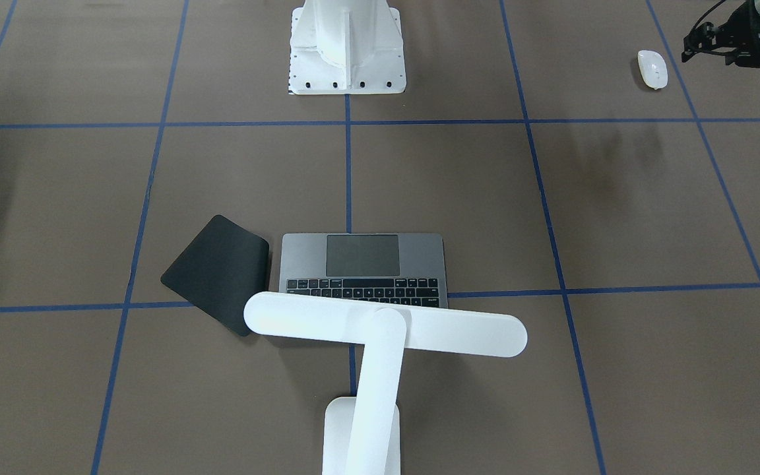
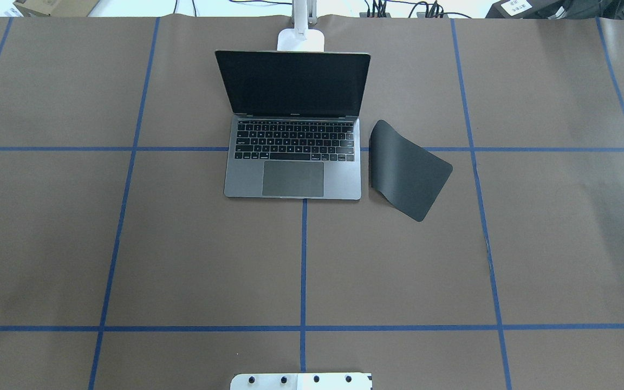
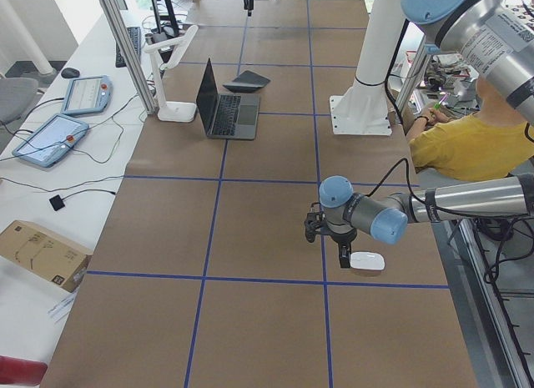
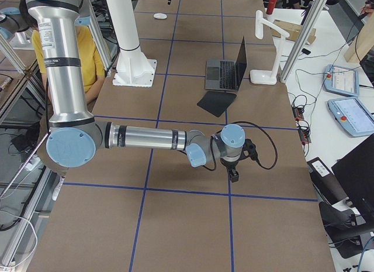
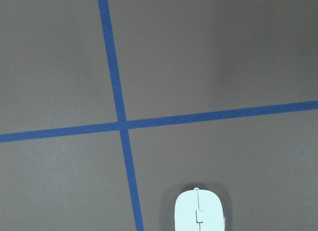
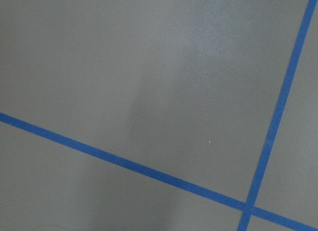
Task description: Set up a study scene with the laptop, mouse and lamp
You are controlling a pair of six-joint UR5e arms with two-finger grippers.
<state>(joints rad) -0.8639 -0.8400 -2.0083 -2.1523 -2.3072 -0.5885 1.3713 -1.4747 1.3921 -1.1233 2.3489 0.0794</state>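
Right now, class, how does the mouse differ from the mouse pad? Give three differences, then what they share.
The mouse is glossy white; the mouse pad is matte black. The mouse is a small domed oval; the pad a larger thin sheet. The pad lies beside the laptop; the mouse lies far from it. Both rest on the brown table.

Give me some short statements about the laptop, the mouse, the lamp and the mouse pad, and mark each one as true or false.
1. The laptop is open. True.
2. The mouse lies on the mouse pad. False: it lies on the bare table, far from the pad, near the left gripper.
3. The mouse pad lies beside the laptop, on the robot's right. True.
4. The lamp stands between the robot and the laptop. False: it stands behind the laptop's screen, on the side away from the robot.
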